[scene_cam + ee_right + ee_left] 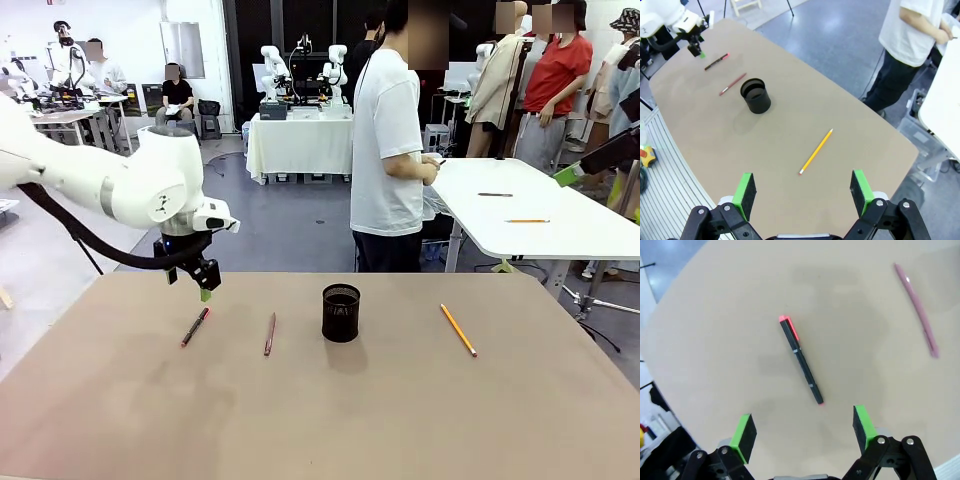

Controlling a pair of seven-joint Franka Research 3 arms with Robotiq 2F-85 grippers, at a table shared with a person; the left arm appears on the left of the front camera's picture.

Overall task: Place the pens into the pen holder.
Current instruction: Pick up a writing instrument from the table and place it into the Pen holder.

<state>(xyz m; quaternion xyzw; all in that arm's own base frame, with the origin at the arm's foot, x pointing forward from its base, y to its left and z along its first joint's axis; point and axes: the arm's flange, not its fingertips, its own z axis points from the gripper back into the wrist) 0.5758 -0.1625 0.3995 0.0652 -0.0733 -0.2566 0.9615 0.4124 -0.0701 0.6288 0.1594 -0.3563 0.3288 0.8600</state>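
Three pens lie flat on the brown table (320, 420). A red-and-black pen (195, 327) (801, 359) (716, 61) is at the left, a slim dark-red pen (269, 334) (916, 309) (732, 83) beside it, and a yellow pencil-like pen (459, 330) (816, 151) at the right. The black mesh pen holder (341, 312) (756, 95) stands upright between them, with nothing seen inside. My left gripper (205, 287) (804, 432) hovers open just above and behind the red-and-black pen. My right gripper (802, 192) is open, high over the table's right side, to the right of the yellow pen.
A person in a white shirt (390, 150) stands beyond the far table edge. A white table (540, 215) with two more pens sits at the back right. The brown table has open room in front of the pens.
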